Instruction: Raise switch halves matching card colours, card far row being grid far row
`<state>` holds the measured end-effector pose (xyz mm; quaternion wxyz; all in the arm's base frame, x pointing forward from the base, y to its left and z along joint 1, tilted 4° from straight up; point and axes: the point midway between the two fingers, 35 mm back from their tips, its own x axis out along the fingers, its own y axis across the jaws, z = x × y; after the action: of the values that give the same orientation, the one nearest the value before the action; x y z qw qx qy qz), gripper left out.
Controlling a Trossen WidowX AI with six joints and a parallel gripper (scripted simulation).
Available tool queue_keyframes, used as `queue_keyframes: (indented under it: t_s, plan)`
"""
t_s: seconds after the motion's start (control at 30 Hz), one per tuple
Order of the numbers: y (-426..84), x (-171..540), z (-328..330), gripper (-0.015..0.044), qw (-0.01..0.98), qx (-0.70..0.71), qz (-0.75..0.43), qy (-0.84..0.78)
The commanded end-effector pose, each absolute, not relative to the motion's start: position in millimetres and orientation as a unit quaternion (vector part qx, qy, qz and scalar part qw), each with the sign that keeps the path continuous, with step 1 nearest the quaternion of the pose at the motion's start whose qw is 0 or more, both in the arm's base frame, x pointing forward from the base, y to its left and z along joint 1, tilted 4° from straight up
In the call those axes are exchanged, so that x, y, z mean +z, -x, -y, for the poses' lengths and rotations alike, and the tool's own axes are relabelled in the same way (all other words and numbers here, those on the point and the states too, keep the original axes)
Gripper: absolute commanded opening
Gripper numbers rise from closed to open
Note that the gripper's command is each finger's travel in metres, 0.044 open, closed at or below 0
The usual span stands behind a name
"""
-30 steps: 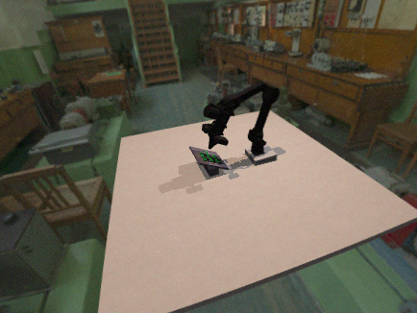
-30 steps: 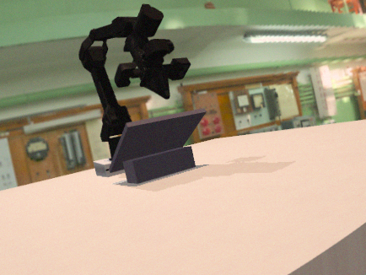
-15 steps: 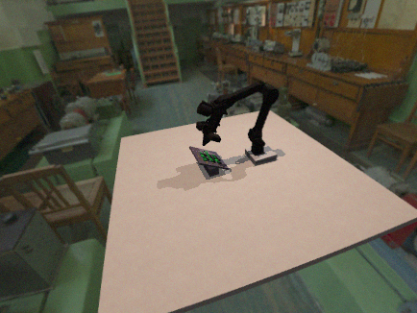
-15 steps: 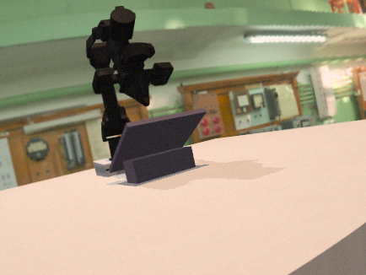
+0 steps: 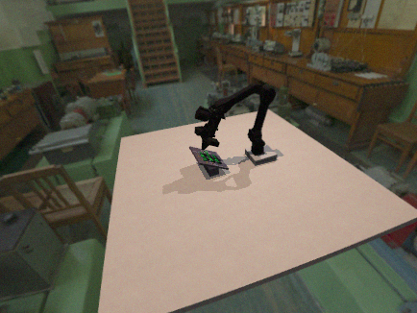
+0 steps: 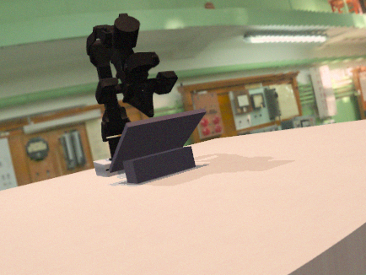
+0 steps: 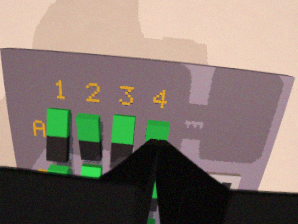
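Note:
The tilted purple-grey panel point(image 5: 194, 152) point(image 6: 162, 134) point(image 7: 30, 75) holds a grid of green and dark grey rocker switches. In the wrist view, switches A1 point(image 7: 58, 134), A2 point(image 7: 89, 129) and A3 point(image 7: 123, 129) show both halves, green at the far end. Switch A4 point(image 7: 157, 130) shows its green far half; its near half is behind the fingertips. The lower rows are mostly hidden by the gripper. My gripper point(image 5: 204, 147) point(image 6: 151, 115) point(image 7: 156, 147) is shut and empty, its tips over column 4; contact cannot be told. The small card point(image 7: 236, 179) is mostly hidden, only its far edge showing.
The panel rests on a dark stand point(image 6: 162, 165) on the pale table point(image 5: 231, 240) point(image 6: 190, 219). The arm's base point(image 5: 261, 156) stands beside it. Shadows of the arm fall across the panel and the table.

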<state>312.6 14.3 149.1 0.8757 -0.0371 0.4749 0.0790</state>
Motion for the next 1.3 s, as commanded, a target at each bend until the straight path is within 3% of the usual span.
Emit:
queue_keyframes:
  t_s: [0.0, 1.27]
  plan:
    - [-315.0, 143.1, -14.4, 0.0, 0.874, 0.078, -0.478, 0.037]
    - [-320.7, 134.6, -15.5, 0.0, 0.874, 0.078, -0.477, 0.037]
